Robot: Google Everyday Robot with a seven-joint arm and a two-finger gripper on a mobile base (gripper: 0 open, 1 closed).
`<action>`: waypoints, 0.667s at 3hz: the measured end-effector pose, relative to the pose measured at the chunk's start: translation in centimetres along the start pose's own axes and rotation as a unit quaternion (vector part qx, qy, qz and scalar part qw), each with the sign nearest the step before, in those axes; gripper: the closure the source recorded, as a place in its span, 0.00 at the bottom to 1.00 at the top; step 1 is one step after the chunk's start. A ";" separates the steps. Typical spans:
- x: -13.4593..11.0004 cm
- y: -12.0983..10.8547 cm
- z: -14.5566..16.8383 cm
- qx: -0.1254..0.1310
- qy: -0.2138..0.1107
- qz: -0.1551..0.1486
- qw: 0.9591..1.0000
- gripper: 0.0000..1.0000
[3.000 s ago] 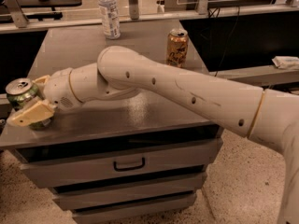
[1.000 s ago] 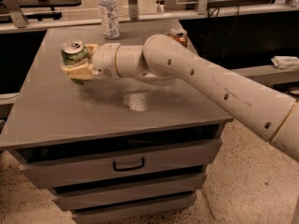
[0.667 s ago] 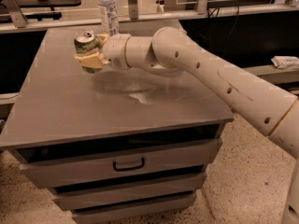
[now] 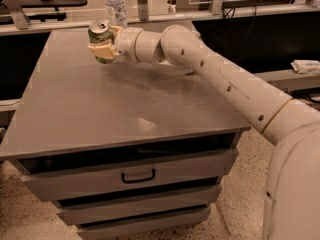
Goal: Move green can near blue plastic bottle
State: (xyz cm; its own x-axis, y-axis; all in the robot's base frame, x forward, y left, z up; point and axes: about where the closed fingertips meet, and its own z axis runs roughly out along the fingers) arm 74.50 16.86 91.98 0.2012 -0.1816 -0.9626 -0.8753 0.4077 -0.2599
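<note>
One cream-white jointed robot arm [image 4: 235,89] enters at lower right and stretches up-left. Bulky pale shoulder housing [image 4: 295,184] fills the bottom right corner; a thin tan ring [image 4: 276,115] marks the joint above it. The long upper link runs straight with small dark dots along it. Rounded elbow [image 4: 175,39] bends left into a short thick wrist section [image 4: 136,45], roughly level. Two-finger gripper [image 4: 103,42] at far upper left, tan fingers [image 4: 102,48] clamped on the sides of a small green drink can [image 4: 99,33], held upright, slightly tilted.
</note>
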 end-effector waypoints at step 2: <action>0.6 -4.6 1.9 0.045 0.050 -0.004 0.998 1.00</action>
State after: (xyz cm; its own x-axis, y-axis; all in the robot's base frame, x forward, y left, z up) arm 79.44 16.60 92.44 0.1597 -0.2720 -0.9490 -0.8299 0.4835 -0.2782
